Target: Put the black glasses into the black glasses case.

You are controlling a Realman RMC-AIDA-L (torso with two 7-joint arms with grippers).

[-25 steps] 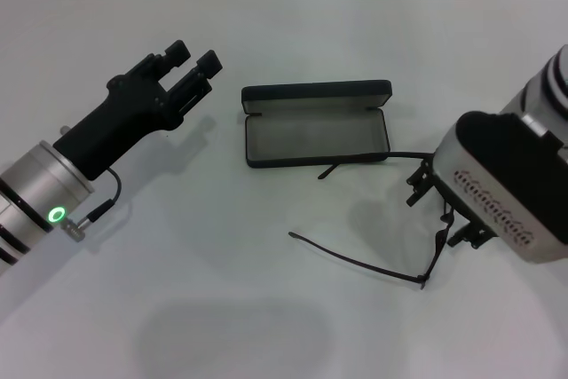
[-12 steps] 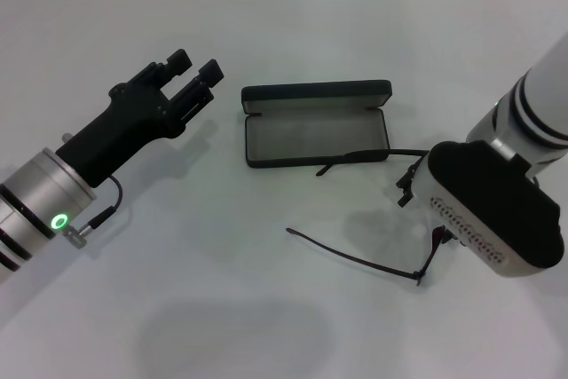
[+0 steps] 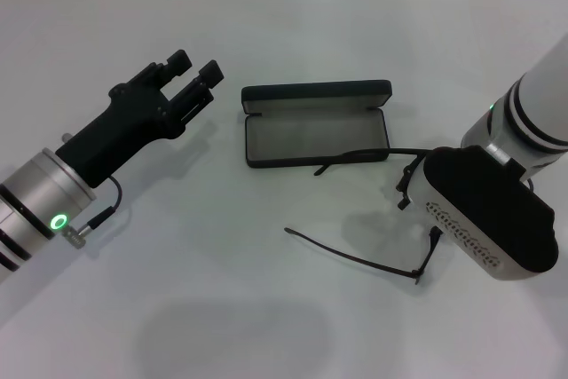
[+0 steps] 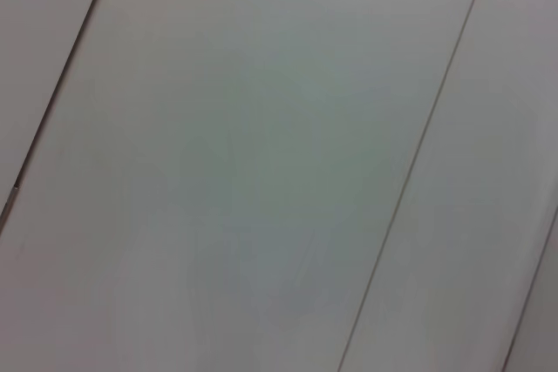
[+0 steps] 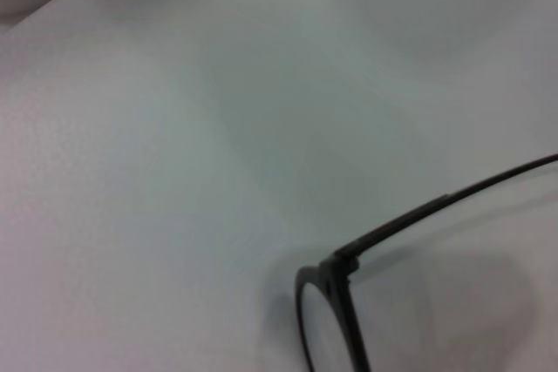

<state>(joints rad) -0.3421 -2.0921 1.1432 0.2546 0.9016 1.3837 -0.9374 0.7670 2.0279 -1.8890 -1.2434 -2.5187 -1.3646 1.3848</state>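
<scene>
Nearest us in the head view, the glasses [image 3: 417, 219] lie open on the white table [image 3: 266, 308], their front mostly hidden under the right arm's wrist housing. One temple runs from the hinge near our edge out toward the middle of the table, ending in bare surface. The other temple reaches toward the case, its tip just at the case's near rim; we cannot tell whether it touches.

The right gripper [image 3: 413, 188] sits directly over the front of the glasses, between the two temples. Only small black parts of it show past the housing, so we cannot tell how far it is spread or whether it has hold of the frame. In the right wrist view we see one lens rim and hinge of the glasses [image 5: 340, 302] close below on the table.

Farther off, the case [image 3: 316, 123] lies open at the table's centre, grey lining up, lid propped on its far side.

The left gripper [image 3: 191, 68] hovers to the case's left, well apart from it, fingers spread and holding nothing.
</scene>
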